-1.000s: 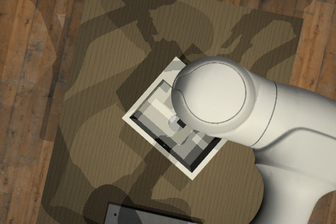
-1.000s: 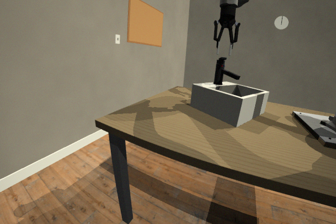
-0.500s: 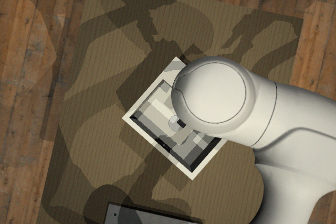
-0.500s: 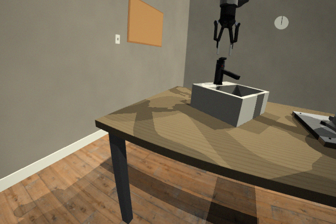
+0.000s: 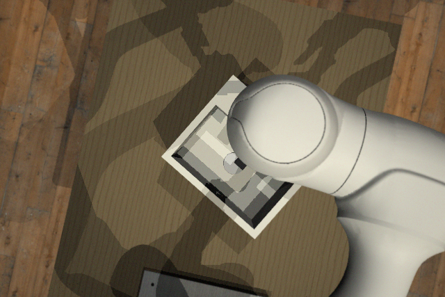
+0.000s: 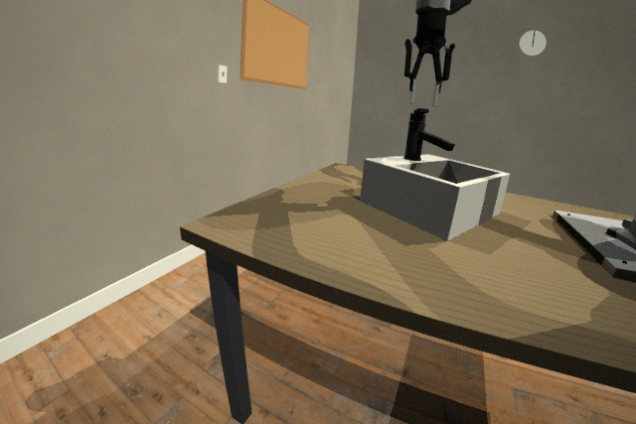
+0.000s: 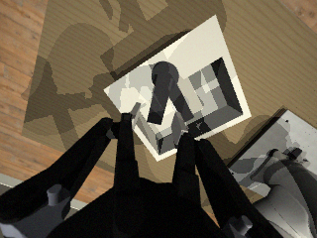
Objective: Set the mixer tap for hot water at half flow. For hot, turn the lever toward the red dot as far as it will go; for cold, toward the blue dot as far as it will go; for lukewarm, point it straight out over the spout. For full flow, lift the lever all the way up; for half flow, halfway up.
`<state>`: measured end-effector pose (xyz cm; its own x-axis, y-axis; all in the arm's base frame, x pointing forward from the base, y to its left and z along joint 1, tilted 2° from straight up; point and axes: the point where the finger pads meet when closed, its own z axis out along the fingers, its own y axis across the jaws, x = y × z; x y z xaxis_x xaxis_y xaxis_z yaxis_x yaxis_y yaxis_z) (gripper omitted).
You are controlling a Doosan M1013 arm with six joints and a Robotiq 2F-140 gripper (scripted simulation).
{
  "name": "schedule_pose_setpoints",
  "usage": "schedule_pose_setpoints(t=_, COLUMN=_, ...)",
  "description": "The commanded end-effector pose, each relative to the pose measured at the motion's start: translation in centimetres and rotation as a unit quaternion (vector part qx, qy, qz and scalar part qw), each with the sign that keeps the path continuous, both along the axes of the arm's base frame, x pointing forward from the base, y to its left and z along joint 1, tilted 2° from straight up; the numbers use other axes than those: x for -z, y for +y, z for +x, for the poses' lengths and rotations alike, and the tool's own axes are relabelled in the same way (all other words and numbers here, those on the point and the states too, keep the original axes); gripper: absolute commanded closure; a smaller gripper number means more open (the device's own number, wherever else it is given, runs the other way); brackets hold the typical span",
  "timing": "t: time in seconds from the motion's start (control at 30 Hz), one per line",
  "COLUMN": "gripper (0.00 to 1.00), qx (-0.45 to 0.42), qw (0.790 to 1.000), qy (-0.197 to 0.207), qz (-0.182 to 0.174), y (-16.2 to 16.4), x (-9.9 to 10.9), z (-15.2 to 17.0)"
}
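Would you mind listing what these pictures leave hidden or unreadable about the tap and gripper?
- Top view: the arm's wrist housing covers the tap and gripper.
- Exterior view: the blue dot is out of sight behind the tap.
- Wrist view: the gripper hangs above the lever; no dots show.
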<state>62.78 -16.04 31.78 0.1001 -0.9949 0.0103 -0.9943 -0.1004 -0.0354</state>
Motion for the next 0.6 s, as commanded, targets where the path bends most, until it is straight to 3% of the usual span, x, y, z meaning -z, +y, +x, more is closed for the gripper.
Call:
schedule_pose_setpoints(t=0.0, gripper=0.62, qx=0.000, qw=1.000, qy=0.000, qz=0.000, y=0.0, x=0.2, z=0.0)
schedule_pose_setpoints(t=0.57, gripper=0.62, qx=0.000, qw=1.000, qy=0.000, qz=0.000, y=0.0, x=1.8, z=0.1)
